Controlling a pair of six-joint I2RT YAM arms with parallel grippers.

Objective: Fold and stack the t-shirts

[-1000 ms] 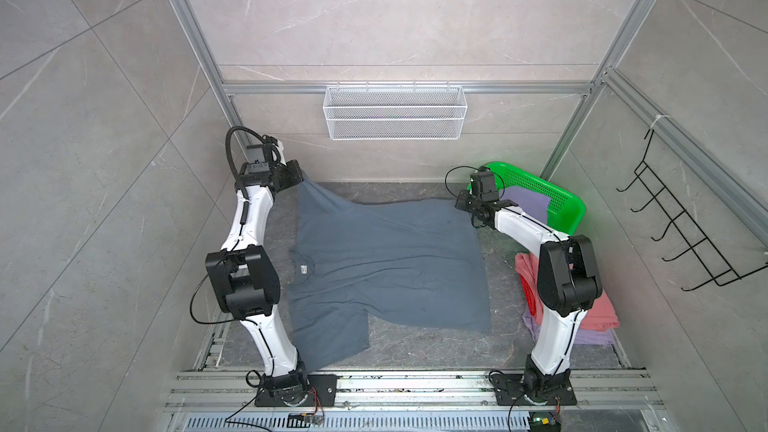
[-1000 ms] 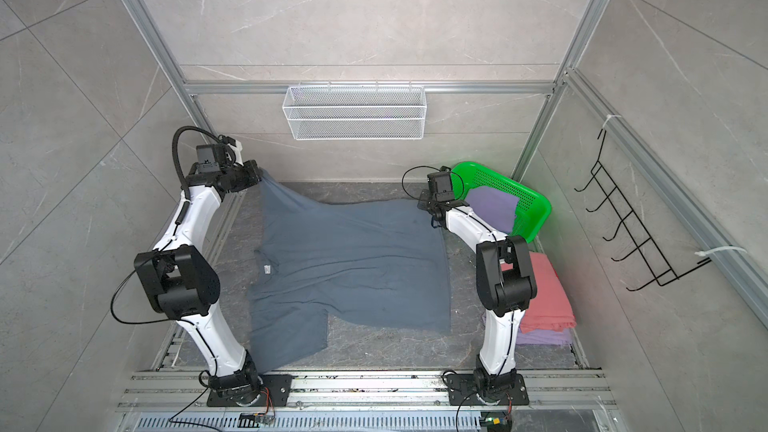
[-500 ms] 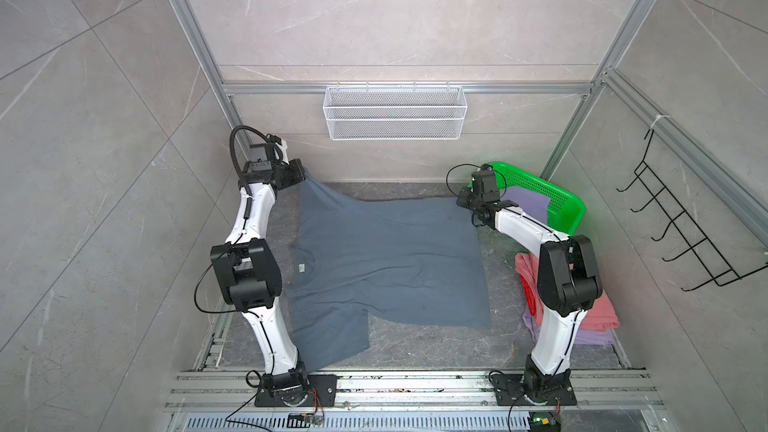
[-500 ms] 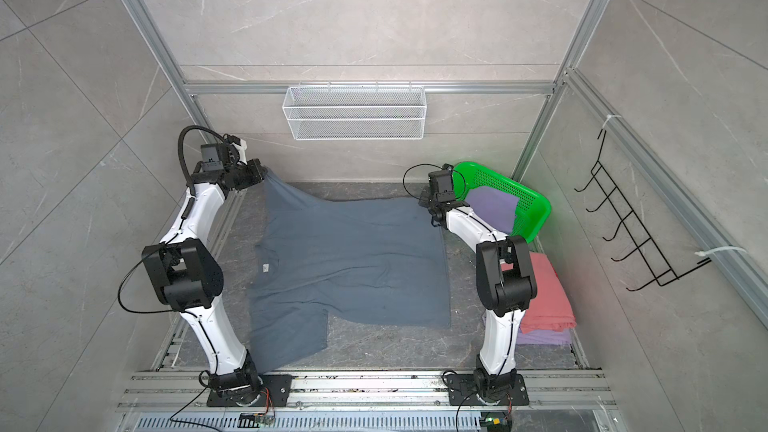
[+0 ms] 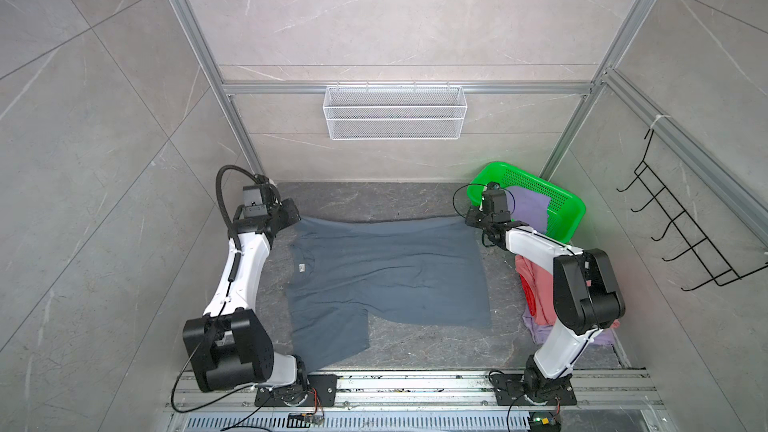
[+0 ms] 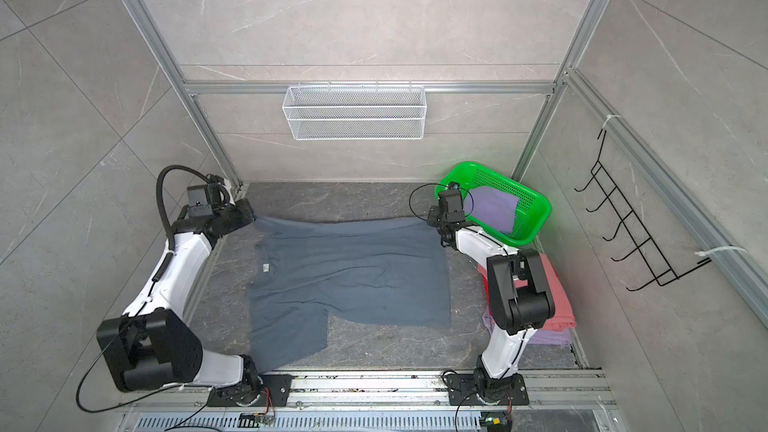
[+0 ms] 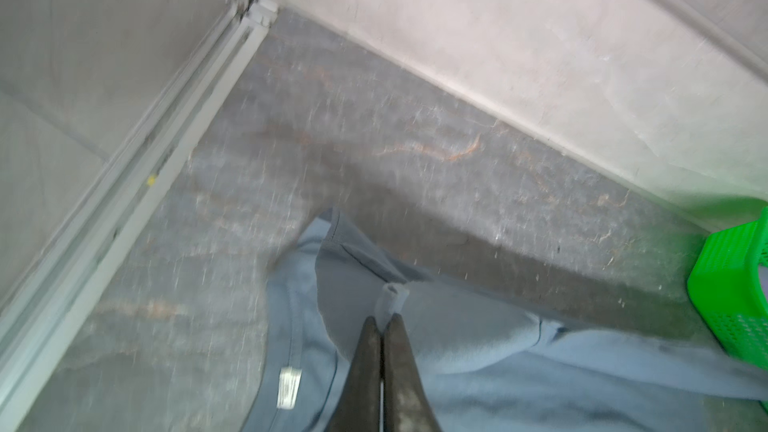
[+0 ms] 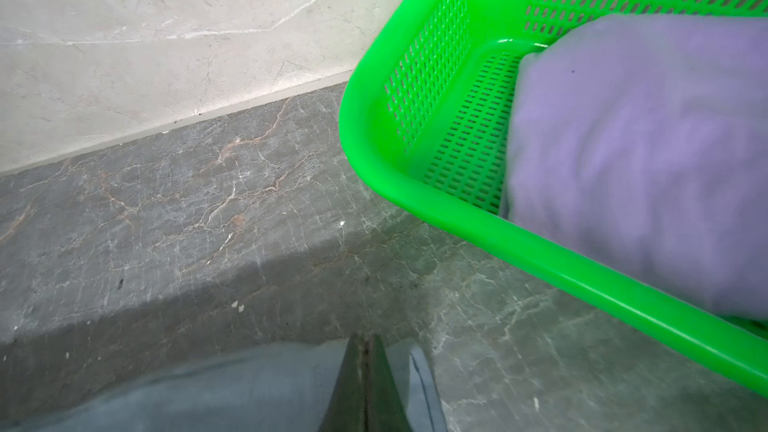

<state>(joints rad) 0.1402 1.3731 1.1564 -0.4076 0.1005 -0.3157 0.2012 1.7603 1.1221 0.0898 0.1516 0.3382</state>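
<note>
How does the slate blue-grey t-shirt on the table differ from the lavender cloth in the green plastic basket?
The slate blue-grey t-shirt lies spread out on the dark table; the lavender cloth lies bunched in the green plastic basket. The left pincer and the right pincer each grip the far edge of the blue-grey t-shirt; nothing touches the lavender cloth. Both are plain soft cloth.

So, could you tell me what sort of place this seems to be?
Likely a robot test cell for laundry folding, not a home: aluminium frame, arms bolted to a rail, green basket and blue-grey t-shirt.
</note>
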